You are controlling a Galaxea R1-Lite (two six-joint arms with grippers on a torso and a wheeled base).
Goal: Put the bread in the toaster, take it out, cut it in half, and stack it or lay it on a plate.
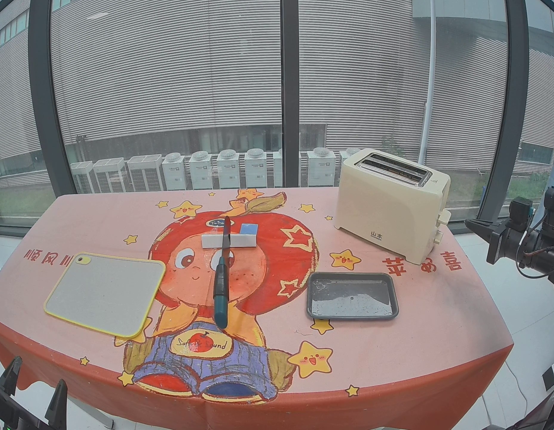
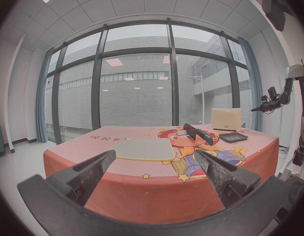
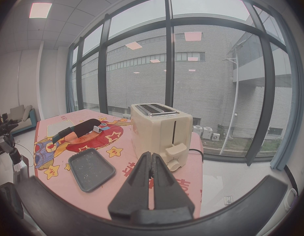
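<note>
While both arms hang off the edge of the table (image 1: 420, 341), toaster (image 3: 160, 128): right ahead of the right pincer (image 3: 151, 155), lever sitting low; bread in the slots? Cannot tell!
Right pincer: fingers (image 3: 166, 184) pressed together, nothing held.
Tray (image 1: 353, 317): beside the toaster, nearer that pincer than the knife (image 1: 221, 282).
Cutting board (image 2: 143, 148): dead ahead of the left pincer (image 2: 155, 154), jaws wide apart, empty.
Risk: I reckon closed fingers going in would shove the toaster, not grip a slice.
</note>
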